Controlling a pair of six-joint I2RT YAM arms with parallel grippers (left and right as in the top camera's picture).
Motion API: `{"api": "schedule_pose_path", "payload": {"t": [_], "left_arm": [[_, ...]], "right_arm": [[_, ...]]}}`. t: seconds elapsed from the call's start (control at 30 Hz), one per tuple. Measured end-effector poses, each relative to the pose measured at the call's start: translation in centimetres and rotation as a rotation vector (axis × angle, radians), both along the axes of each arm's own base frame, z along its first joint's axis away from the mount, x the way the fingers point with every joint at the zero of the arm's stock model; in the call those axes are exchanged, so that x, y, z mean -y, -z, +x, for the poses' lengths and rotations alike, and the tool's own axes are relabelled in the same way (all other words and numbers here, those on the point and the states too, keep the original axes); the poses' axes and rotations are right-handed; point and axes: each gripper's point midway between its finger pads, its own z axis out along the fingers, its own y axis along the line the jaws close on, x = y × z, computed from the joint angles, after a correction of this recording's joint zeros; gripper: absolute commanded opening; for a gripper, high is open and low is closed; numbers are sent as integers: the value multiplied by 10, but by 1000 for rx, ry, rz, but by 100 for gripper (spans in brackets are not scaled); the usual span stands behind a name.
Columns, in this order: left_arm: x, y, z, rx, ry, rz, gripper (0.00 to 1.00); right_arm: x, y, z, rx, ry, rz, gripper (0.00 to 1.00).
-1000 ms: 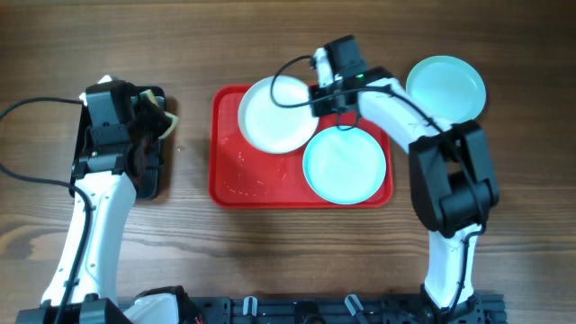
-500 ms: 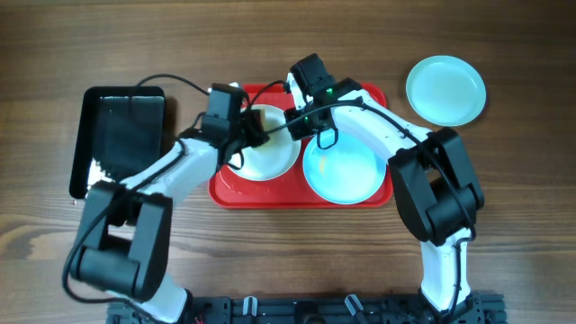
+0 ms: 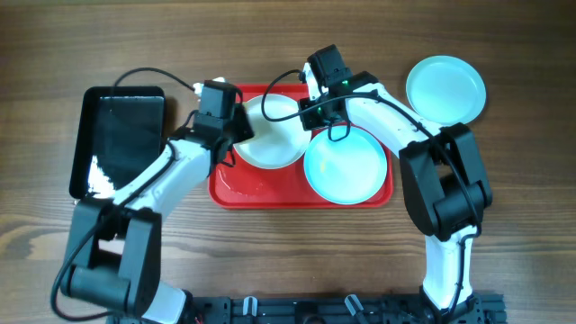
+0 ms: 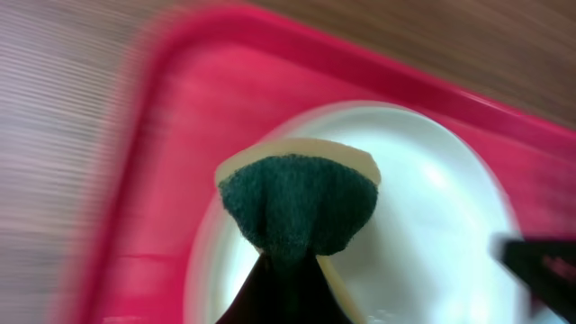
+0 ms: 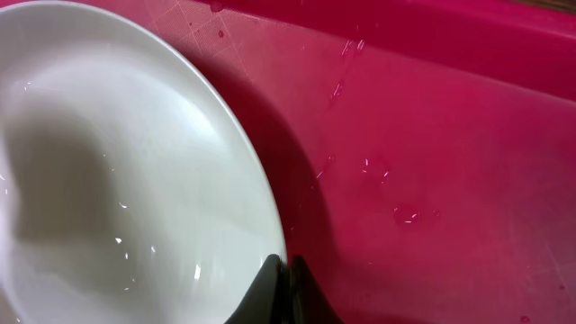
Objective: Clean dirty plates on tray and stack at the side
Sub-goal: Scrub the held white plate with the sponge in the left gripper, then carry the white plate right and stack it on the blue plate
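Pinching the rim of the white plate (image 5: 117,180), the right claw (image 5: 286,286) is clenched, its dark tips meeting on the plate's edge. Close by, the left claw (image 4: 279,292) is clamped on a sponge (image 4: 297,202), green scouring side outward with a pale layer behind, held over the left part of that plate; whether it touches, I cannot tell. Under both lies the red tray (image 3: 225,184), droplets (image 5: 400,216) on its floor, with the white plate in its left half and a turquoise plate (image 3: 345,166) just beside it on the right. Farther off, a second turquoise plate (image 3: 445,88) sits on the counter (image 3: 270,261) past the tray's far right corner, and a black tray (image 3: 121,135) lies to the left.
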Motion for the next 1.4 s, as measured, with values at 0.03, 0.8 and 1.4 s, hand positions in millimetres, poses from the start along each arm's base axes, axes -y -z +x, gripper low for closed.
{"api": "schedule_pose_path", "payload": {"t": [0.03, 0.8, 1.4], "left_arm": [[13, 7, -4, -25, 36, -38, 4], [39, 36, -3, -56, 117, -108, 4], [-154, -140, -14, 321, -489, 248, 4]], "right_arm": [[0, 0, 0, 1, 1, -1, 4], [-35, -4, -19, 39, -256, 36, 4], [-25, -102, 24, 450, -316, -186, 4]]}}
